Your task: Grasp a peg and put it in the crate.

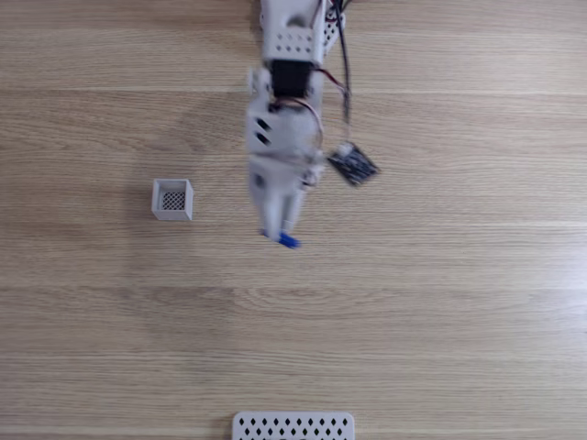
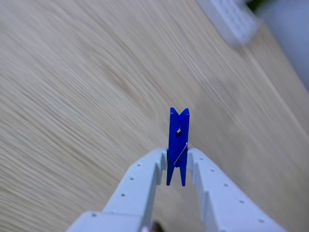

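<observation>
Carry step in hand: gripper is clamped on the blue peg, held above the table. Crate sits well apart leftward in the fixed view; next move calls for travel over it before release.

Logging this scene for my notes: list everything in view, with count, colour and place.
peg: one, bright blue, gripped between the claw's fingers, its tip poking out below the claw in the fixed view.
crate: one, white with dark mesh bottom, on the table left of the arm in the fixed view, nothing in it.
perforated panel: one, white with diamond-shaped holes, bottom edge of the fixed view.
table: one, light wood grain, under everything.
small dark board: one, black, on wires beside the arm.
arm: one, white, reaching down from the top edge.
claw: one, white, shut on the peg.
</observation>
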You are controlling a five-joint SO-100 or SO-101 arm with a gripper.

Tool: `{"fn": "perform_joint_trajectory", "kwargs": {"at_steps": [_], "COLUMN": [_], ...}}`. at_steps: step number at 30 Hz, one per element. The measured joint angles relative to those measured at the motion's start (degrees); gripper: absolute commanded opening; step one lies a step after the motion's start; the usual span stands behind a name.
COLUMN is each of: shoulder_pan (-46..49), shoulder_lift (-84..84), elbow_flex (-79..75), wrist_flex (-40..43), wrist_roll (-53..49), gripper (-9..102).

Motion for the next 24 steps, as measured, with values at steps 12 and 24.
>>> {"fn": "perform_joint_trajectory", "kwargs": {"at_steps": [12,24], "shoulder_pan": [19.6,19.2], "shoulder_lift": [10.5,10.2], "elbow_flex": [25.3,27.1], "wrist_flex": [-25.7,-33.0], "wrist_roll": [18.5,47.5], "gripper": [-1,-1]}}
